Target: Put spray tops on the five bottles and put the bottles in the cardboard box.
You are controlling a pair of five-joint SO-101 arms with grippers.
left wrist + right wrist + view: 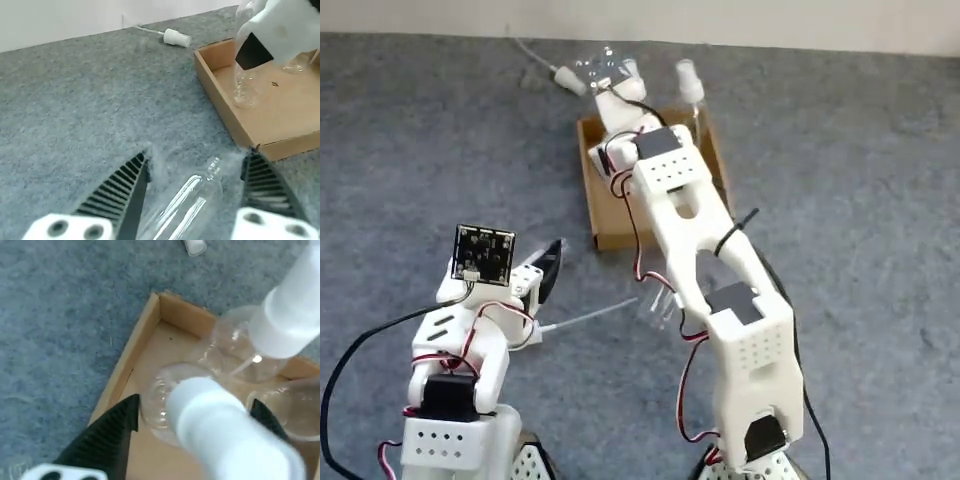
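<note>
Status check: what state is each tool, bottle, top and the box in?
left tool: open, astride bare bottle
bare bottle: lying on carpet, no top
cardboard box: open-topped, bottles inside
right tool: open around near topped bottle
near topped bottle: upright in box, top on
far topped bottle: upright, top on
loose spray top: lying on carpet, unattached

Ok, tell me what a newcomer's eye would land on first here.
The right arm stretches across the grey felt to the cardboard box, its open right gripper above capped bottles standing inside. Nearer the bases, the open left gripper straddles a clear bottle lying on the felt with no spray top.
</note>
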